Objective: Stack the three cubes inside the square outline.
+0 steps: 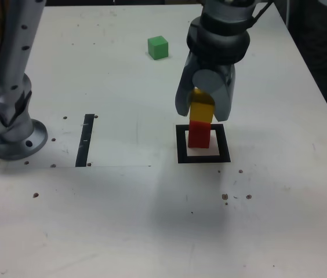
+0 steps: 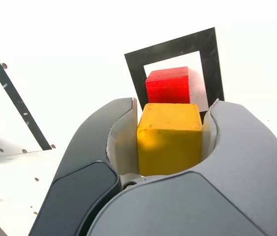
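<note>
My gripper [image 1: 203, 113] hangs over the square outline [image 1: 204, 158], shut on the yellow cube [image 1: 202, 110]. In the wrist view the yellow cube [image 2: 170, 140] fills the gap between both pads of my gripper [image 2: 174, 109]. The red cube [image 1: 199, 134] stands inside the outline, directly under the yellow one. Their faces look to be still apart. The wrist view shows the red cube [image 2: 168, 84] within the black frame [image 2: 173, 47], near one side of it. The green cube [image 1: 158, 47] lies alone at the back of the table, in the exterior view to the left of the gripper.
A thin black tape strip [image 1: 86, 140] lies on the table toward the exterior view's left, also visible as the strip [image 2: 18, 105] in the wrist view. The arm's base [image 1: 13, 136] is bolted at the left edge. The table drops off to dark floor at the right [image 1: 326, 87].
</note>
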Available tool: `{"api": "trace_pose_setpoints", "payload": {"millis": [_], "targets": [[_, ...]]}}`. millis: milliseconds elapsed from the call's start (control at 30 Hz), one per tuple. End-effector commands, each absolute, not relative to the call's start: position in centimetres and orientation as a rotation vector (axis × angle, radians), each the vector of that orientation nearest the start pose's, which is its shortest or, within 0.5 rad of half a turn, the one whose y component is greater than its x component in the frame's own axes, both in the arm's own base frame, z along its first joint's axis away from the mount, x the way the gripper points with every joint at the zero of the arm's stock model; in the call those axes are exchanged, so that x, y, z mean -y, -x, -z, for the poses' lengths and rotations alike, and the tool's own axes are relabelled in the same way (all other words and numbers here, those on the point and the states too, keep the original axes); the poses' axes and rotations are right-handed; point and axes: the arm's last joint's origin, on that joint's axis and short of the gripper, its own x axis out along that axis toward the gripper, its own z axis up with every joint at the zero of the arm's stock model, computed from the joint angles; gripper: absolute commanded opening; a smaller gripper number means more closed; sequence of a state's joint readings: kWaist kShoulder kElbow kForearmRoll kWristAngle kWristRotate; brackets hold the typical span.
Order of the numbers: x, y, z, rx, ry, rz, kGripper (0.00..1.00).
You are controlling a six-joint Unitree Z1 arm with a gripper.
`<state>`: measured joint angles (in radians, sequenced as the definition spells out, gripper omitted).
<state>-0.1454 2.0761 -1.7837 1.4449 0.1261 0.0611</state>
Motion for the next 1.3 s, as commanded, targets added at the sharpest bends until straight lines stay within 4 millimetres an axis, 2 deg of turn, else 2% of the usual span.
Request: {"api": "trace_pose_setpoints", "payload": {"millis": [0, 400, 767, 967, 1100, 1267], "targets": [[4.5, -36.9, -28.7, -1.714, -0.266, 0.056, 0.08], [3.3, -36.7, -26.4, -1.713, -0.207, 0.052, 0.08], [3.3, -36.7, -26.1, -1.705, -0.203, 0.055, 0.11], [3.2, -36.6, -25.8, -1.707, -0.202, 0.054, 0.31], [3.1, -36.6, -25.5, -1.708, -0.199, 0.053, 0.52], [2.8, -36.4, -25.4, -1.715, -0.202, 0.047, 0.82]]}}
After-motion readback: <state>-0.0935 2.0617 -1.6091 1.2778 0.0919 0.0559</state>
